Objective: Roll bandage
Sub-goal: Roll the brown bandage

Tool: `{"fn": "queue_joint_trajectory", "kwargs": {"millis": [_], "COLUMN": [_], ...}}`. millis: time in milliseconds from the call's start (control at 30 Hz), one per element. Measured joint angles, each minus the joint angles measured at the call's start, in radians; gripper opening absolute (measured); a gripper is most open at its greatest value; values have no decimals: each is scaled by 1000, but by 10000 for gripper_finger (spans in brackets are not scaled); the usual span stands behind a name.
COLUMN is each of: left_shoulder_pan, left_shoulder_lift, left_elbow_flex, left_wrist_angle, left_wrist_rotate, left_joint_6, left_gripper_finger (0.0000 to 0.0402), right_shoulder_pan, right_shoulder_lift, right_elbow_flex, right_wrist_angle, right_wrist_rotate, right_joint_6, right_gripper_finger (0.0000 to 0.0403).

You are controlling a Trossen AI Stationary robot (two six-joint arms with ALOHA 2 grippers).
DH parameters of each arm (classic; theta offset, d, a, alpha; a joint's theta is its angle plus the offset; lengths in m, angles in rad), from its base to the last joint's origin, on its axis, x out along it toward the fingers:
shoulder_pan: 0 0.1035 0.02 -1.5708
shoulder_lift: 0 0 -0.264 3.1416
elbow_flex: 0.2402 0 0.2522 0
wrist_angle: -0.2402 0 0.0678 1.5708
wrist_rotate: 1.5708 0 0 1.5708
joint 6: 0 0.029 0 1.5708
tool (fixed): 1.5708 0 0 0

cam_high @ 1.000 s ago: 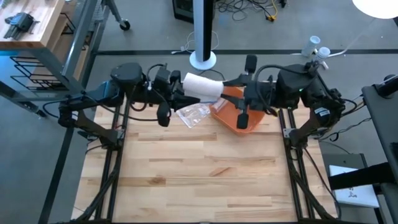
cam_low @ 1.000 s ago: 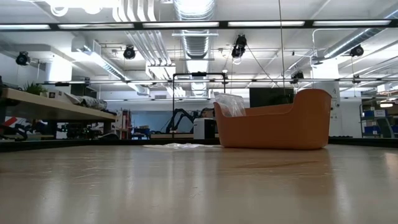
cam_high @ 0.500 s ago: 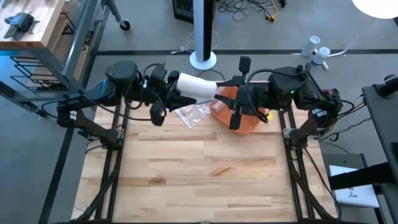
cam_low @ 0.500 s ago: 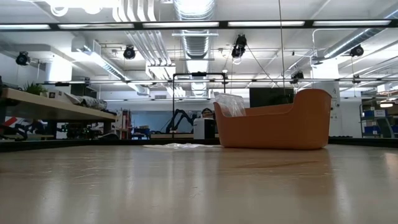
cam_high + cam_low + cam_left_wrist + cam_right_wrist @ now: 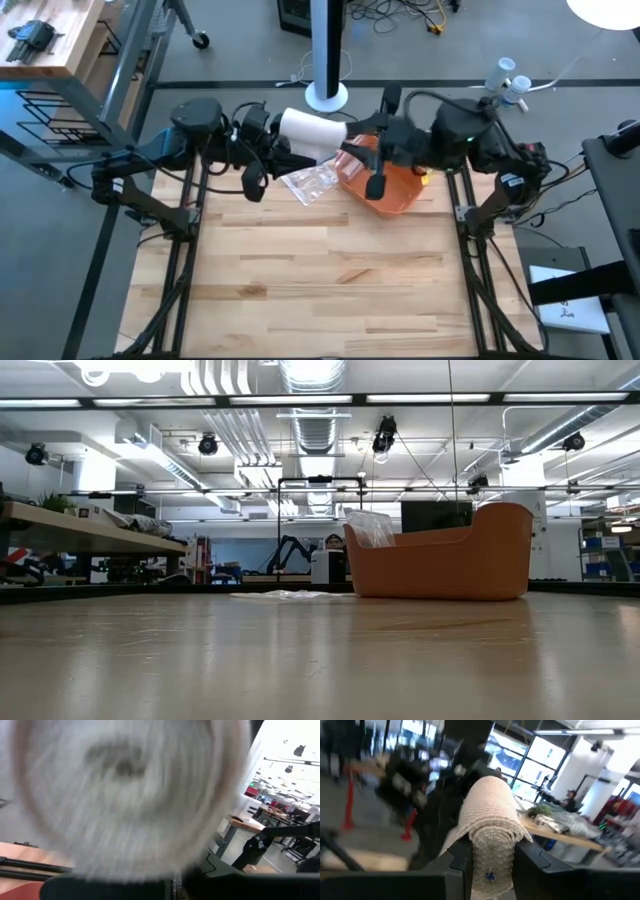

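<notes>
Both arms are raised at the far edge of the table (image 5: 320, 290), meeting over its back middle; the left gripper (image 5: 290, 152) reaches in from the left with its fingers pressed together on one end of the bandage (image 5: 312, 133), a fat white roll held up in the air above the table's rear edge; its wrist camera is filled by the roll's blurred round end, right up against the lens; the right gripper (image 5: 352, 143) comes from the other side, and its own view shows its two fingers (image 5: 461, 862) pinching a knitted, beige rolled end of the bandage (image 5: 492, 827) between them, with the left arm dark and blurred beyond; just below the grippers an orange bin (image 5: 392, 188) sits on the table near the back, a crumpled clear bag poking over its rim (image 5: 372, 527); a clear plastic wrapper (image 5: 312, 183) lies flat on the wood just beside the bin, on its left.
</notes>
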Motion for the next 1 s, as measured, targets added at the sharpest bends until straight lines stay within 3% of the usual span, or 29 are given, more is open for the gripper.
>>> {"fn": "queue_joint_trajectory", "kwargs": {"millis": [200,1000], "left_shoulder_pan": [-1,-1], "left_shoulder_lift": [-13,-41], "left_elbow_flex": [5,5], "left_wrist_angle": [-3,8], "left_wrist_rotate": [13,-12], "left_joint_6": [-36,-44], "left_gripper_finger": [6,6], "right_shoulder_pan": [0,0], "right_shoulder_lift": [21,6], "right_elbow_flex": [0,-1], "right_wrist_angle": [-1,-9], "right_wrist_rotate": [3,13], "right_joint_6": [-110,-148], "right_gripper_finger": [87,87]}}
